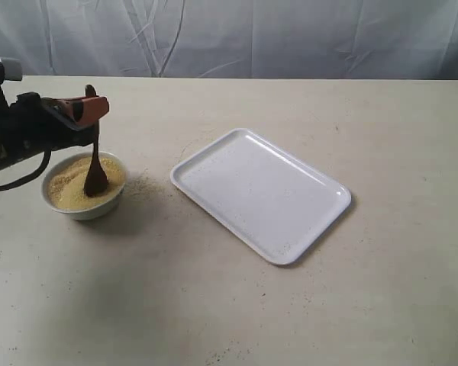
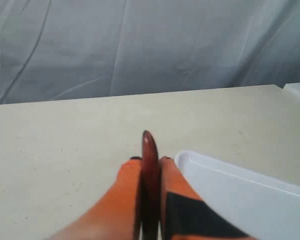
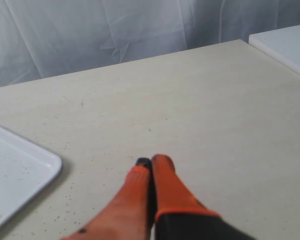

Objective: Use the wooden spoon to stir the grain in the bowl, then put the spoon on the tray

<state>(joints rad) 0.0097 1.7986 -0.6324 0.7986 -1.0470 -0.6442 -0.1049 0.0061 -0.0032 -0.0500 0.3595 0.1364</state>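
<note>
- At the far left, the left end effector (image 1: pixel 94 108) is clenched on the handle of the wooden spoon (image 1: pixel 95 174), which hangs nearly upright.
- The spoon's scoop rests in the grain (image 1: pixel 67 187) that fills the bowl (image 1: pixel 85 210) on the bench (image 1: pixel 214 305).
- Loose grains (image 1: pixel 143 183) lie scattered just right of the bowl.
- The tray (image 1: pixel 259 191) lies flat mid-bench, apart from the bowl.
- The right end effector (image 3: pixel 151 162) hovers beyond a corner of the tray, clenched on nothing.

You have one small round white bowl (image 1: pixel 85 214) of sandy yellow grain (image 1: pixel 64 187), one dark reddish-brown wooden spoon (image 1: pixel 95 178), one flat white rectangular plastic tray (image 1: pixel 261 194), and two orange-fingered grippers: left gripper (image 2: pixel 150 162), right gripper (image 3: pixel 152 161).
</note>
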